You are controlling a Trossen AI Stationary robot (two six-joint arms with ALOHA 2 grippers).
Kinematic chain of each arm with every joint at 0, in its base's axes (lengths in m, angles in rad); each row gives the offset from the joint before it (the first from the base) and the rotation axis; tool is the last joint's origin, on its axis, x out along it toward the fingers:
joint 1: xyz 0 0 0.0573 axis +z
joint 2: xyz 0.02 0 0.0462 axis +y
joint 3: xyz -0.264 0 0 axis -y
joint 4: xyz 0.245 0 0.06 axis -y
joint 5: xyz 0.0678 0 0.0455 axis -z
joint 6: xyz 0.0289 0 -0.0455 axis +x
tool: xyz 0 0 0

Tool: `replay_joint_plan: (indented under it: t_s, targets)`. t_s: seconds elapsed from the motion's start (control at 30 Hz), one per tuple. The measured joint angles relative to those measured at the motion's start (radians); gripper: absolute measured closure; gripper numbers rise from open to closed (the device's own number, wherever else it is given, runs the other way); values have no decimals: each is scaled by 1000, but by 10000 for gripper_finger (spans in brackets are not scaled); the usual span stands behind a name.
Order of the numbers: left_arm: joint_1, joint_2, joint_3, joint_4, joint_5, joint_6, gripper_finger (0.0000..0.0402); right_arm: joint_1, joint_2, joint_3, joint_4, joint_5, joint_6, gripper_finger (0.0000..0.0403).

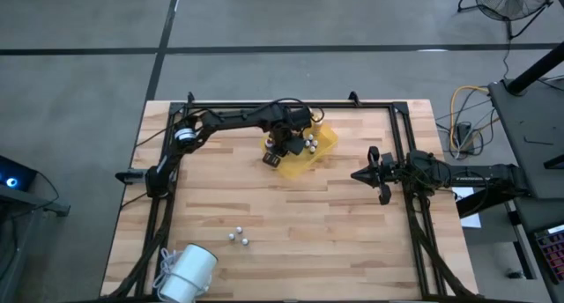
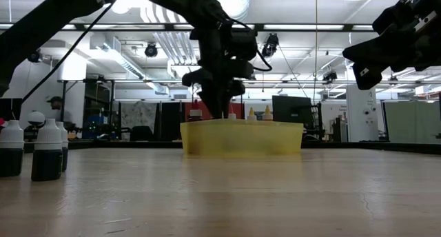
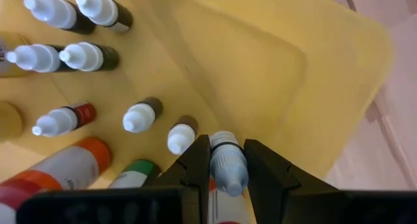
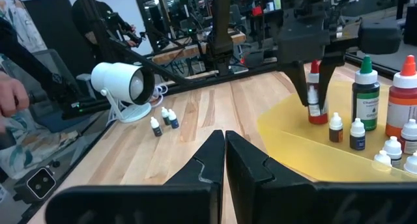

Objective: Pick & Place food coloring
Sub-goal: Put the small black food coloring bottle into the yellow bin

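Left gripper (image 3: 228, 168): over the yellow tray (image 1: 324, 144) near the table's far edge, fingers closed on one upright small bottle (image 3: 228, 165), long axis vertical, among other bottles. Three bottles (image 1: 236, 238) near the front edge. Right gripper (image 4: 225, 149): shut, empty, right edge.

left claw (image 1: 284, 149) over yellow tray (image 1: 322, 144), right arm (image 1: 441, 173) aside.
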Motion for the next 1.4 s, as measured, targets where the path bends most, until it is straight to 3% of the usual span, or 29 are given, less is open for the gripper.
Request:
replay_joint_plan:
  t_s: [0.63,1.4]
  targets:
    - [0,0,-105,56,0,2,347,0,0,0,0,0,0,394]
    - [9,-1,-112,105,14,-34,347,0,0,0,0,0,0,394]
